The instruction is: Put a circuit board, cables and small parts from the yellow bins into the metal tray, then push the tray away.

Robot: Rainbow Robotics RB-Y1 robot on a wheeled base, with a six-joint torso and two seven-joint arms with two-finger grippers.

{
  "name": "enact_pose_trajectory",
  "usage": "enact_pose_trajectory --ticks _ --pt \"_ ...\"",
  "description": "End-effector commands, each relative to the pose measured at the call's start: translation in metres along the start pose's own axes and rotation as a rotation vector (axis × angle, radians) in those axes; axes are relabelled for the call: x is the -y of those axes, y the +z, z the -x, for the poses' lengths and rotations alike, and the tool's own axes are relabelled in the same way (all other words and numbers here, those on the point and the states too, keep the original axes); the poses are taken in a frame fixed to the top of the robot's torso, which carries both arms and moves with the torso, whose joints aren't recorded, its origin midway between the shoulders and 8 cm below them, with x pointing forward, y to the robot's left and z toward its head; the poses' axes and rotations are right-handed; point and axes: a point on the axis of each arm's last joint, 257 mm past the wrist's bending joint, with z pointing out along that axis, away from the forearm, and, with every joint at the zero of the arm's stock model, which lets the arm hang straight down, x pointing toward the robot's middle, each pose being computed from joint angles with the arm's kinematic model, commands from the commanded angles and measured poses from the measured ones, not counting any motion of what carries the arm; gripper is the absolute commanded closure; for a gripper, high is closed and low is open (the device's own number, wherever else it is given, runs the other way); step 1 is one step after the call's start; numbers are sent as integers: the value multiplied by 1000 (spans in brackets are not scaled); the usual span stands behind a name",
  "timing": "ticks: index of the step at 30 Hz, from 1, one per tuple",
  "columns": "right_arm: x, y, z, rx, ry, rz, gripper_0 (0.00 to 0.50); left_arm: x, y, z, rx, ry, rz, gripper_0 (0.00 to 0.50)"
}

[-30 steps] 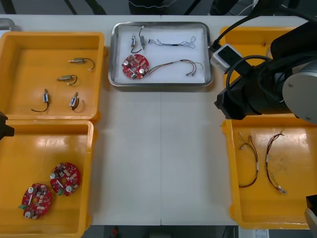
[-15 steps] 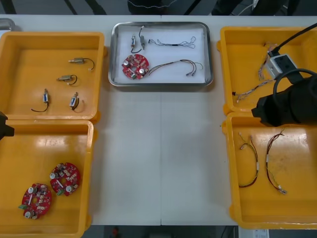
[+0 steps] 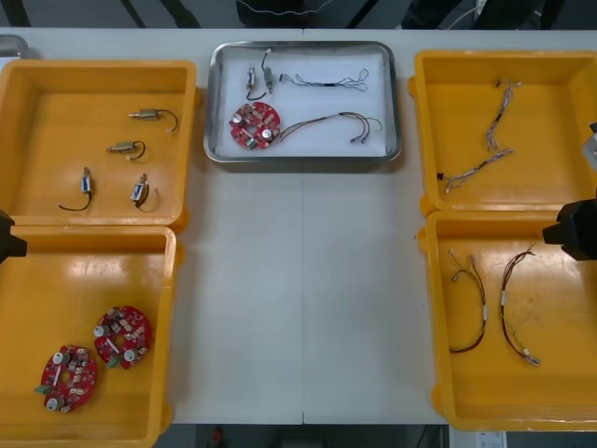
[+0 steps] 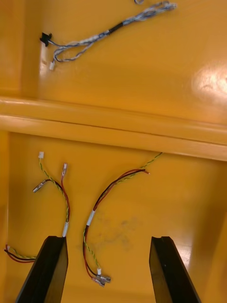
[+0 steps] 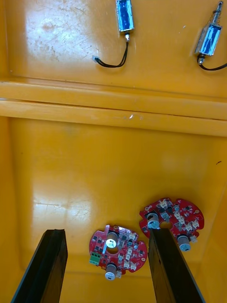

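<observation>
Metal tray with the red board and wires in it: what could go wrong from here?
The metal tray sits close to the table's far edge; a hard push might tip it off. Its loose cables and small metal parts could slide on a jolt. The right gripper hangs open above red and yellow cables; lowering might snag them. The left gripper hangs open over circuit boards.

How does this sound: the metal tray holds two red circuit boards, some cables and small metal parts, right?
Not quite. The front view shows one red circuit board in the metal tray, not two; the cables and small metal parts are there as you said.
</observation>
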Motion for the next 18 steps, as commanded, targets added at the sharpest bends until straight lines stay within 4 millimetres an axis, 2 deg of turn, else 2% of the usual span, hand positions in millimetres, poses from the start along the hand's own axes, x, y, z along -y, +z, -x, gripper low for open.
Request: enact_pose_trajectory --ticks 1,7,18 --pt "26 -4 -5 -16 101 -13 0 5 1 -9 -12 111 -2 0" --pt "30 -6 -5 -20 176 -28 0 5 1 -9 -12 111 -2 0" --pt "36 -8 -10 -31 196 -44 0 5 1 -9 -12 111 -2 0"
